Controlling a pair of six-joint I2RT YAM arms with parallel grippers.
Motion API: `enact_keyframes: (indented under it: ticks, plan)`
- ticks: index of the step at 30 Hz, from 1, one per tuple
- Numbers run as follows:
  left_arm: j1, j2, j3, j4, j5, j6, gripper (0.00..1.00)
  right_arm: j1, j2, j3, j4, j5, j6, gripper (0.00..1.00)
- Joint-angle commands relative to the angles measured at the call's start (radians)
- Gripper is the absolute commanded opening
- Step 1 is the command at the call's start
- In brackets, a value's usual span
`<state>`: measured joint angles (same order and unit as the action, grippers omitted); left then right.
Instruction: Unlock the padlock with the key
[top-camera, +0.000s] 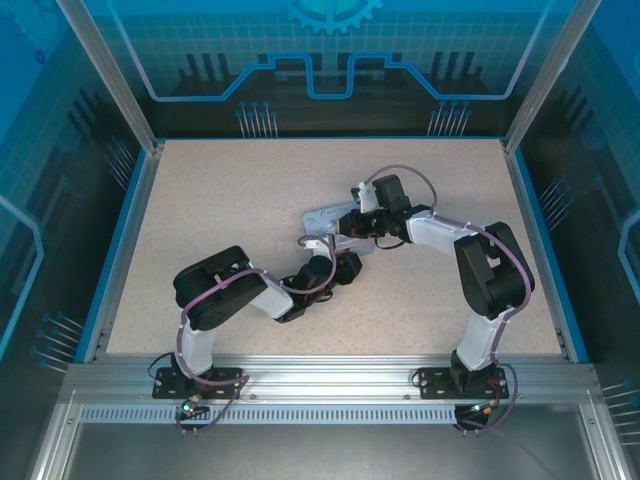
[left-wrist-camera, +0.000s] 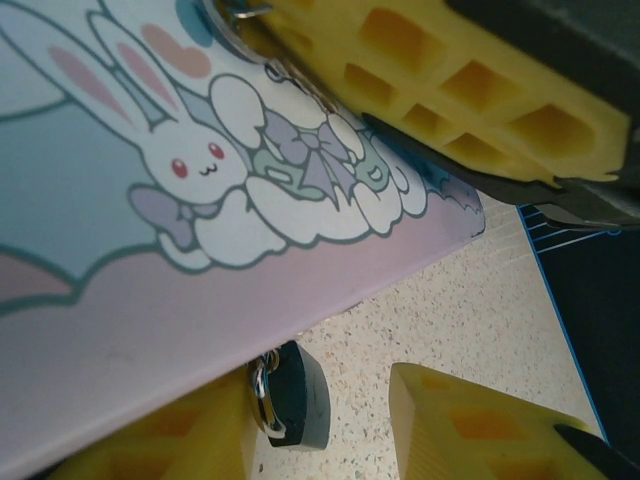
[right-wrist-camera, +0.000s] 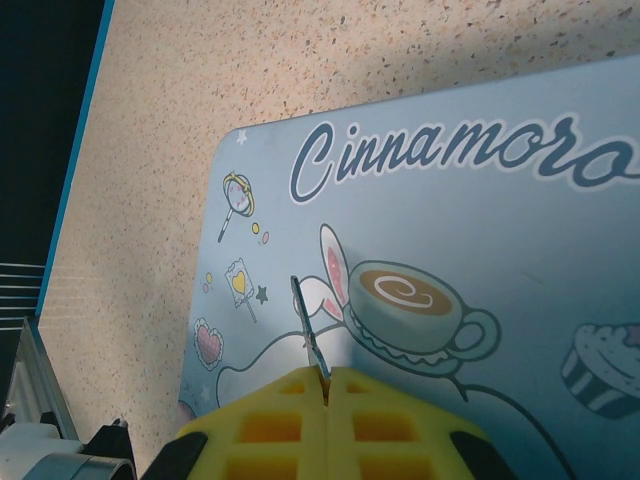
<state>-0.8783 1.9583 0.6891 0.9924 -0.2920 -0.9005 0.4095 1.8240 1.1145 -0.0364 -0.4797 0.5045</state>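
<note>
This is a robotics lab cell, not a home. A speckled tabletop (top-camera: 220, 230) is boxed in by aluminium posts (top-camera: 105, 75) and blue panels (top-camera: 330, 50) printed with gears and circuit lines. A left arm (top-camera: 225, 290) and a right arm (top-camera: 490, 270) are bolted to a slotted metal rail (top-camera: 320, 380).

- One pale blue cartoon tin (right-wrist-camera: 480, 230), right half of the right wrist view.
- One dark padlock (left-wrist-camera: 292, 395), bottom centre of the left wrist view.
- One thin key (right-wrist-camera: 310, 330).
- Two grippers: left gripper (left-wrist-camera: 320, 440), right gripper (right-wrist-camera: 325, 378).
</note>
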Motion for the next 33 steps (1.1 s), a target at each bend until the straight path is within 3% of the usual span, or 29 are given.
enact_keyframes:
  ticks: [1, 10, 26, 33]
  plan:
    - [-0.002, 0.006, 0.038, -0.03, -0.014, -0.014, 0.39, 0.0, 0.025, -0.018, -0.036, -0.006, 0.003, 0.0]
    - [-0.002, 0.027, 0.049, -0.08, -0.027, -0.057, 0.38, 0.0, 0.021, -0.019, -0.038, -0.004, 0.003, 0.0]
    - [-0.002, -0.004, 0.048, -0.096, -0.045, -0.022, 0.08, -0.001, -0.004, -0.025, -0.009, -0.014, 0.006, 0.0]
    - [0.013, -0.065, 0.037, -0.148, -0.013, -0.028, 0.02, -0.042, -0.121, -0.029, 0.011, -0.034, -0.016, 0.0]
